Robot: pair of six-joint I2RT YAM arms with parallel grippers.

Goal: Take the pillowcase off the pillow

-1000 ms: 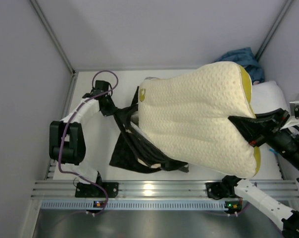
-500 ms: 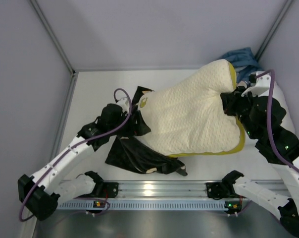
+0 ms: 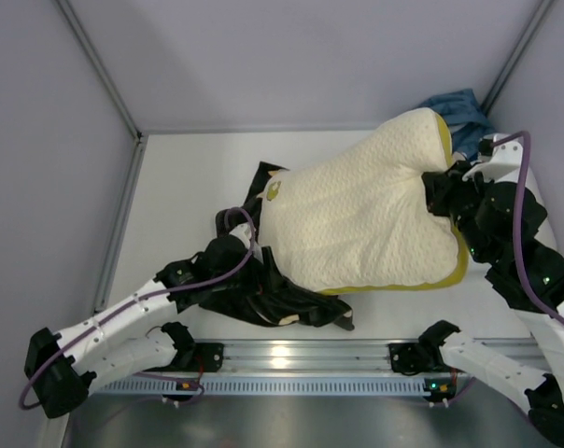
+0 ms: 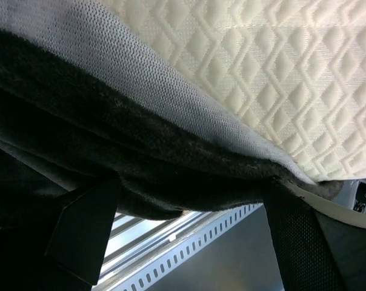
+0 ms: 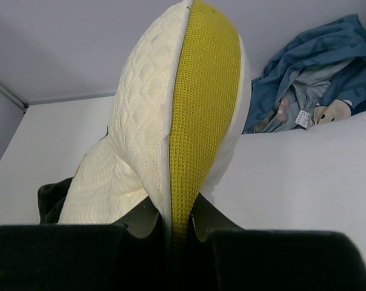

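The cream-yellow quilted pillow (image 3: 357, 224) is lying across the middle of the white table (image 3: 184, 187), its far right end rising toward the back corner. Almost all of it is showing outside its cover. The black pillowcase (image 3: 263, 299) is bunching in a crumpled heap at the pillow's near left end, wrapping along that edge beside the small logo (image 3: 273, 191). Whether that corner is sitting inside the cover's opening cannot be told. In the left wrist view the quilted underside is resting right on the dark fabric.

The left gripper (image 4: 192, 194) is reaching into the heap with its fingers (image 4: 86, 230) spread wide. A fold of pillowcase is hanging just above the gap and nothing is being pinched. The slotted rail (image 4: 189, 242) is showing through below.

The right gripper (image 5: 174, 221) is pinching tight on the pillow's olive-yellow trim (image 5: 201, 91), holding that end up on edge. Behind it, a blue cloth bundle (image 5: 316, 66) is sitting in the corner, touching a plain white pillow (image 5: 304, 182).
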